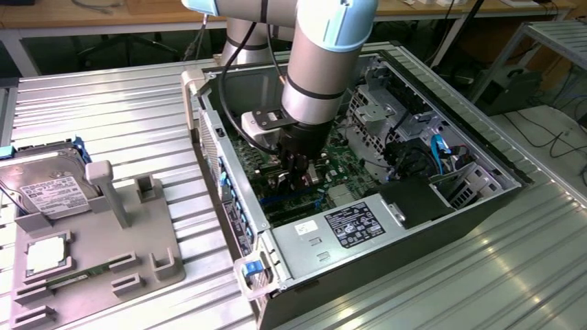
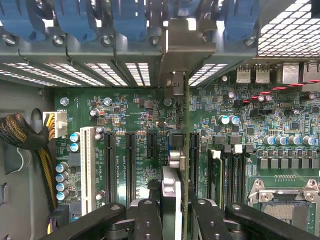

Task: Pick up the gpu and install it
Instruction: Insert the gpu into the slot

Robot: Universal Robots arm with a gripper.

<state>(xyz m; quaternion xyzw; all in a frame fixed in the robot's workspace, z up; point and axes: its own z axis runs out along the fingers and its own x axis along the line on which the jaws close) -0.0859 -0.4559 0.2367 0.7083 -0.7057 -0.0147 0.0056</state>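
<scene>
– Scanning from the exterior view's left, what lies far from the fingers (image 2: 147, 220)?
– A grey fixture (image 1: 137, 240), well apart from them, carrying a hard drive (image 1: 51, 192) and a CPU chip (image 1: 46, 256).
– And at the fingers themselves?
– Inside the open computer case (image 1: 482, 134), the gripper (image 1: 298, 180) has both fingers closed narrowly on the gpu (image 2: 180, 150), held edge-on over the motherboard (image 2: 130, 115). Its metal bracket (image 2: 176, 45) stands beyond the fingertips, among the rear slot covers (image 2: 110, 70). Whether it is seated, I cannot tell.
– Farther right?
– The power supply (image 1: 353, 227), near the fingers.
</scene>
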